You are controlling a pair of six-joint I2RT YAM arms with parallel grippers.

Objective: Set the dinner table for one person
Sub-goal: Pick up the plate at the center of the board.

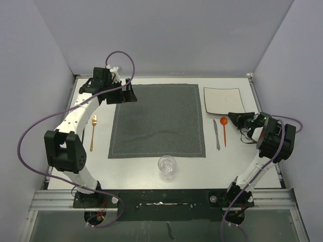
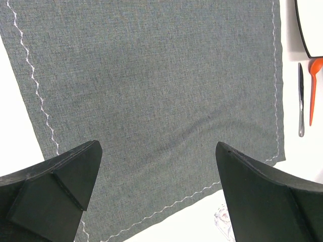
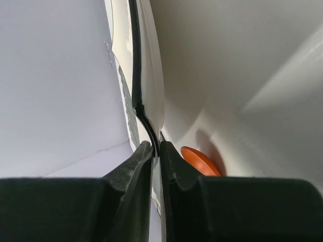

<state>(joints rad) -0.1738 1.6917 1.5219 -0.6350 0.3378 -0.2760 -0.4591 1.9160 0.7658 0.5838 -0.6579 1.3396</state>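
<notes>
The dinner table (image 1: 151, 174) is smooth, white and faintly shiny, with a thin metal rim; the placemat (image 1: 157, 121) is dark grey woven cloth, matt and finely textured, edged with white stitching. The plate (image 1: 223, 100) looks white and glossy with a dark rim, the knife (image 1: 216, 134) is shiny metal, the spoon (image 1: 224, 130) orange plastic, the slim utensil (image 1: 93, 132) copper-toned metal, and the glass (image 1: 167, 167) clear and patterned.

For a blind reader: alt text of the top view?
The right tool grips a plate by its near edge, right of a grey mat on the table. Right of the mat lie knife and orange spoon, left a gold utensil, nearest the viewer a glass; the left tool hangs open above the mat.
</notes>
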